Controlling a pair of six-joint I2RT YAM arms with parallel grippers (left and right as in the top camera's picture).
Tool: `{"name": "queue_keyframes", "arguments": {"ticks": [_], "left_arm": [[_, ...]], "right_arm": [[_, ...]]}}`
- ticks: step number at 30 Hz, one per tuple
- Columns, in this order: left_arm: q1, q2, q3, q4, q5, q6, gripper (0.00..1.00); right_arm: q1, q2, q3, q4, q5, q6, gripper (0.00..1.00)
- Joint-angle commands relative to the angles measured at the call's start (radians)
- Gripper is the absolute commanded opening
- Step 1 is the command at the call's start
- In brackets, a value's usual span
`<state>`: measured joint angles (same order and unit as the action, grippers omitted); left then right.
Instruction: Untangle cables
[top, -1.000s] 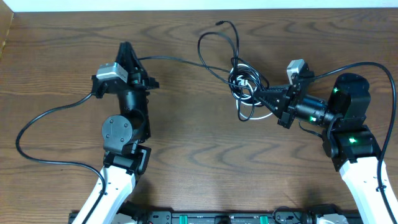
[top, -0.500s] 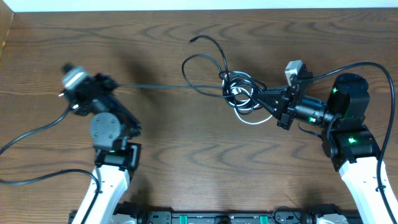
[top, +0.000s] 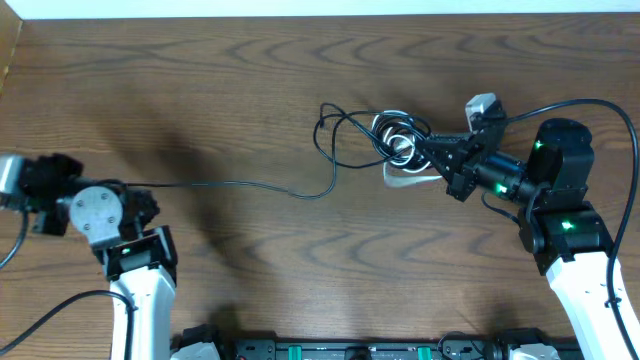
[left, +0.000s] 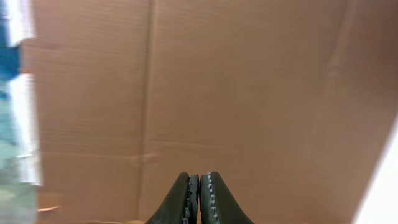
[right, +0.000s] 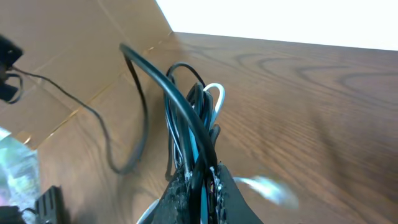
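Note:
The cables (top: 392, 142) form a small knot of black loops right of the table's centre, with a white cable (top: 408, 181) looped under them. My right gripper (top: 428, 148) is shut on that bundle; in the right wrist view black strands and the white cable (right: 215, 94) run up out of its closed fingers (right: 202, 173). One long black cable (top: 230, 184) stretches left from the knot to my left arm (top: 95, 210), where its end is hidden. The left gripper (left: 199, 178) is shut and faces a cardboard wall.
A brown cardboard wall (left: 249, 93) stands past the table's left edge and also shows as cardboard (right: 56, 81) in the right wrist view. Thick black arm wires (top: 565, 104) arc over the right arm. The table's far edge (top: 320, 14) runs along the top.
My left arm has swung far left and toward the front, drawing one black cable out into a long line. The knot has tightened and shifted slightly right. The right gripper has stayed shut.

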<state>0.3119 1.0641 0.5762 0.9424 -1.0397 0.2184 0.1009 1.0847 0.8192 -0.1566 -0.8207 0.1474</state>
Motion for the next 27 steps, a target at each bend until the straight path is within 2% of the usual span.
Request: {"name": "queue_keyframes", "arguments": {"ticks": [1, 2, 3, 5, 8, 13, 16, 20, 24, 27], "left_arm": [[0.007, -0.009, 0.005, -0.009, -0.023, 0.006, 0.08], [-0.01, -0.009, 0.005, -0.03, -0.023, -0.015, 0.08], [-0.021, -0.007, 0.005, -0.042, -0.02, -0.025, 0.12], [-0.051, -0.006, 0.005, -0.071, -0.003, -0.053, 0.53], [-0.1, -0.006, 0.005, -0.121, 0.047, -0.066, 0.92], [-0.198, -0.006, 0.005, -0.203, 0.068, -0.067, 0.93], [-0.309, -0.006, 0.005, -0.287, 0.068, -0.071, 0.93], [-0.442, -0.006, 0.005, -0.4, 0.09, -0.172, 0.93], [-0.559, -0.006, 0.005, -0.529, 0.292, -0.254, 0.93], [-0.624, -0.006, 0.005, -0.576, 0.558, -0.262, 0.93]], "right_arm": [[-0.003, -0.005, 0.016, 0.006, 0.022, -0.013, 0.01], [-0.003, -0.005, 0.016, 0.006, 0.022, -0.013, 0.01], [-0.003, -0.005, 0.016, 0.006, 0.023, -0.009, 0.01], [-0.003, -0.005, 0.016, 0.006, 0.026, -0.006, 0.01], [-0.003, -0.005, 0.016, 0.003, 0.026, -0.006, 0.01], [-0.003, -0.005, 0.016, 0.002, 0.026, -0.006, 0.01], [-0.003, -0.005, 0.016, 0.002, 0.026, -0.006, 0.01], [-0.003, -0.005, 0.016, 0.002, 0.026, -0.002, 0.01], [-0.003, -0.005, 0.016, -0.002, 0.026, -0.002, 0.01], [-0.003, -0.005, 0.016, -0.017, 0.026, -0.002, 0.01]]}}
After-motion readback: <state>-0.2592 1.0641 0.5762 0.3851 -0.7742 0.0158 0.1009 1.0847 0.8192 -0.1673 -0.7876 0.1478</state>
